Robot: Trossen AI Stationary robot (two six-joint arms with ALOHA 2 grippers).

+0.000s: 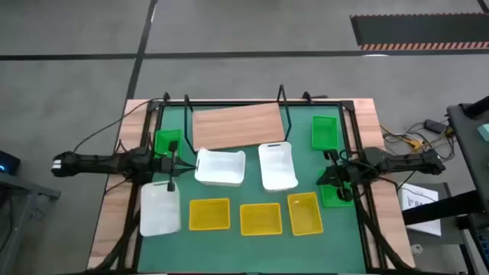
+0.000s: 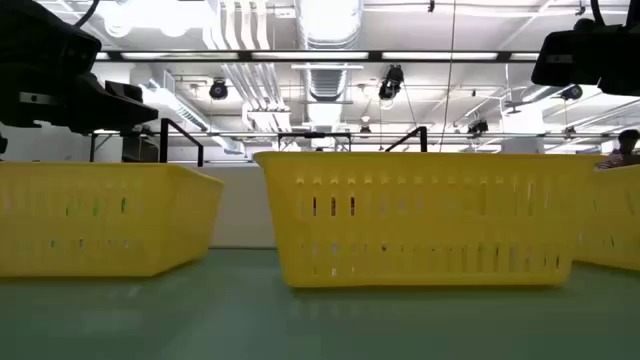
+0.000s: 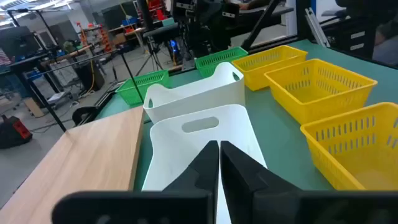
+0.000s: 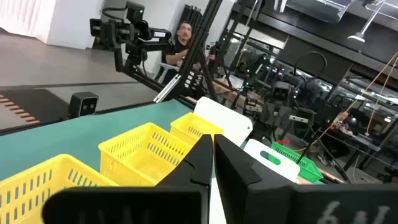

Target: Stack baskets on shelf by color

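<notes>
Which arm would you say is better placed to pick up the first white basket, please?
Probably the left. The left gripper sits beside two white baskets, while the right gripper waits among the green baskets.

The shelf (image 1: pixel 237 126), at twelve o'clock on the mat (image 1: pixel 252 238), lies bare. Two white baskets (image 1: pixel 221 167) (image 1: pixel 277 165) block its six o'clock edge. Three yellow baskets (image 1: pixel 208 215) (image 1: pixel 260 218) (image 1: pixel 305 212) line the six o'clock side with narrow gaps between them.
</notes>
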